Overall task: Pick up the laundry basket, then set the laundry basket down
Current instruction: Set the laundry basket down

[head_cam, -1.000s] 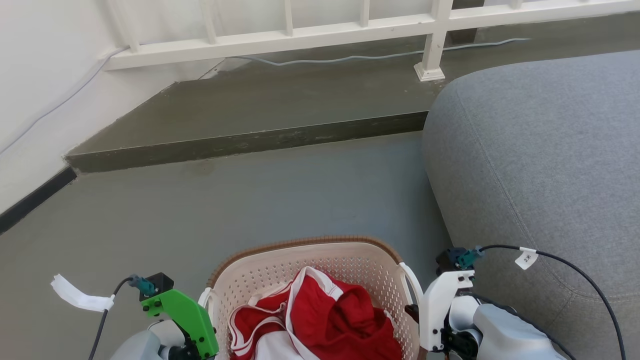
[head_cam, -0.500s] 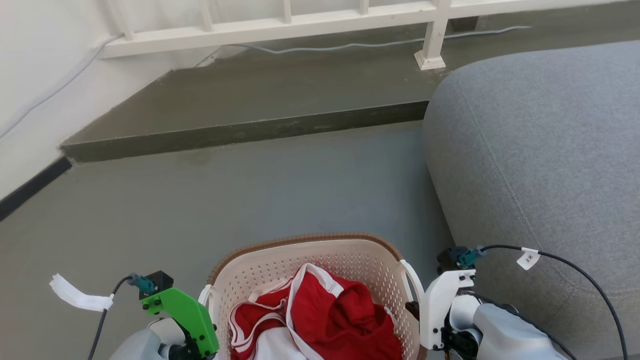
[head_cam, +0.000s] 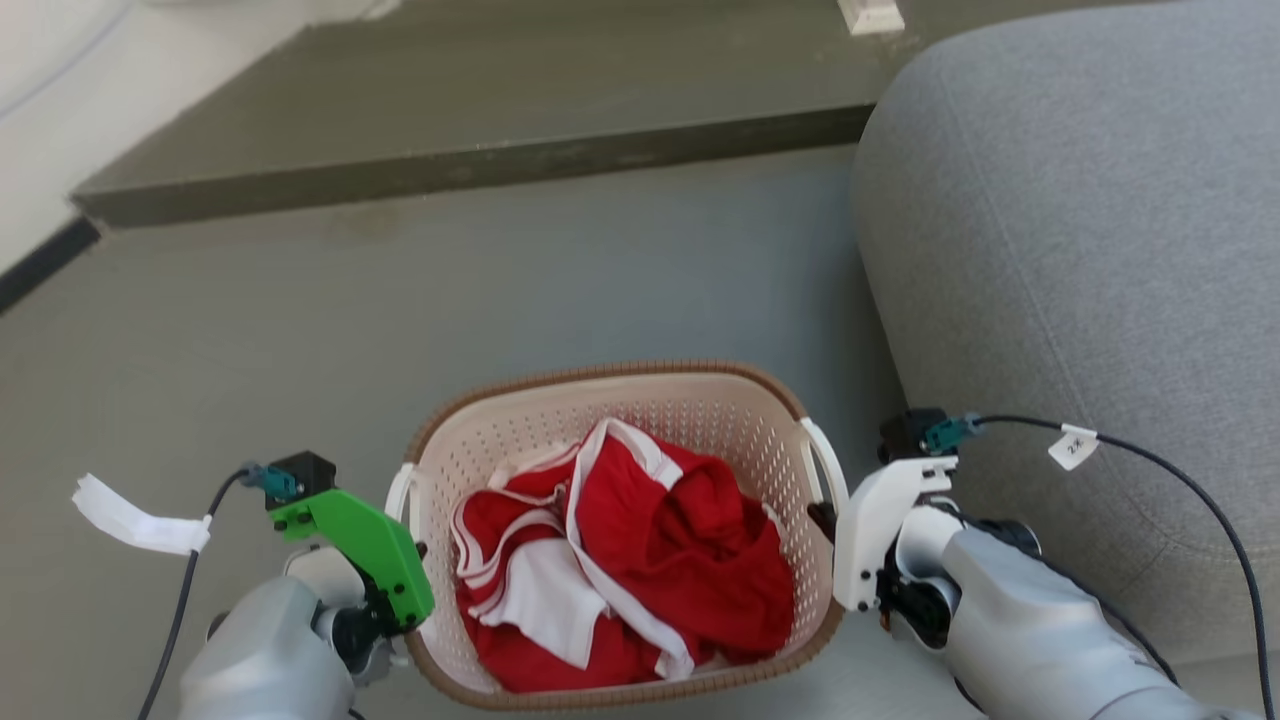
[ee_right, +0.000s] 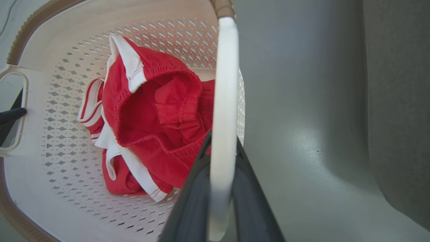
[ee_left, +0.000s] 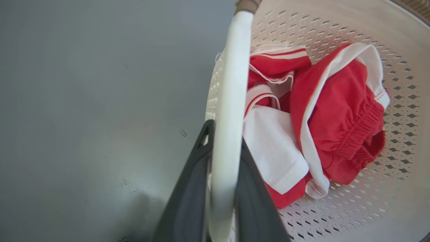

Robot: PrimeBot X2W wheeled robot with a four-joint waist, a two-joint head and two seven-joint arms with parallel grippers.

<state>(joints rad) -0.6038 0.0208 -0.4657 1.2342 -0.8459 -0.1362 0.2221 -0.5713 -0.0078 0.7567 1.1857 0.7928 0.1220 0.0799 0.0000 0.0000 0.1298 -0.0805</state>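
Closest to me, my left tool [ee_left: 224, 141] is pinching the white left handle [ee_left: 231, 67] of the laundry basket [head_cam: 600, 372], with its dark fingers [ee_left: 193, 195] pressed one on the outer face of the bar and one on the inner face. My right tool [ee_right: 222, 144] grips the white right handle [ee_right: 225, 67] the same way, a finger on each side of it. From the head camera I see the green bracket [head_cam: 360, 545] on my left wrist just beside the basket's left side and the white bracket [head_cam: 880, 520] on my right wrist just beside its right side, so the basket sits between my two arms, low in the middle of that view. It is cream with perforated walls and a brown woven-look rim, and a crumpled heap of red-and-white clothes [head_cam: 680, 560] lies in its bottom. I cannot tell whether its base is touching the grey floor [head_cam: 300, 350] or hanging just above it. A cable with a white tag [head_cam: 135, 525] trails off my left wrist, and another with a small label [head_cam: 1073, 447] loops from my right. To the right, near the basket but apart from it, stands a rounded grey upholstered seat [head_cam: 1080, 250]. Farther on, a dark raised step [head_cam: 450, 165] crosses the floor, and a pale wall [head_cam: 50, 130] with a black skirting [head_cam: 40, 265] runs along the far left.
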